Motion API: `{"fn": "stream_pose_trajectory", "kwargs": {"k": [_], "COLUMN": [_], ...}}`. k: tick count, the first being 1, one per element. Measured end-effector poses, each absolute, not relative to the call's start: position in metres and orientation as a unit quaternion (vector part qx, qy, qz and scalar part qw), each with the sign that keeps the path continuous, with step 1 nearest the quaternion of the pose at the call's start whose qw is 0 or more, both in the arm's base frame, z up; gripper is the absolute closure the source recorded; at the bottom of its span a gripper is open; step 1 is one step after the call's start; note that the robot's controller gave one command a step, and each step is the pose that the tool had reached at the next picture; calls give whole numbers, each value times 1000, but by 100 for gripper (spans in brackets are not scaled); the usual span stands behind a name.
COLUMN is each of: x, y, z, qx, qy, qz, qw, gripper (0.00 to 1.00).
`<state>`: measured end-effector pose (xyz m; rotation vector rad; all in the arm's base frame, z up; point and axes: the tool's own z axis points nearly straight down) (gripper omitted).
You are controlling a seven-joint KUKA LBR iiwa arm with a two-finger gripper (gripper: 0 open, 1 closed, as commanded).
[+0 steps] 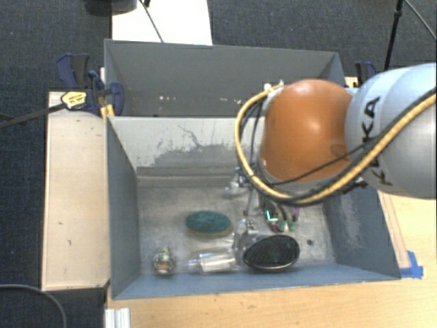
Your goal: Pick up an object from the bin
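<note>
Orange wrist cover (307, 132) masks much of the gripper (247, 236), which hangs low over the bin floor (171, 203). Whether it stands apart or together cannot be told, and nothing is seen held. Just beside it on the arm's side lies a black oval disc (272, 251), long axis along the near wall. Just beside it on the opposite side lies a clear plastic piece (212, 260), lengthwise likewise. Judgement: either neighbour calls for only a slight sideways shift.
</note>
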<state>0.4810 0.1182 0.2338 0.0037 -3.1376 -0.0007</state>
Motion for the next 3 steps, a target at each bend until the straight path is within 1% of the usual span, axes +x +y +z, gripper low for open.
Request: {"fn": "stream_pose_trajectory", "kwargs": {"k": [1, 2, 3], "x": [520, 522, 512], "y": [117, 117, 109], "z": [70, 74, 223], "qx": [-116, -118, -134], "qy": [-993, -993, -991], "qz": [-1, -2, -2], "qw": [-3, -7, -4], "gripper": [0, 100, 100]}}
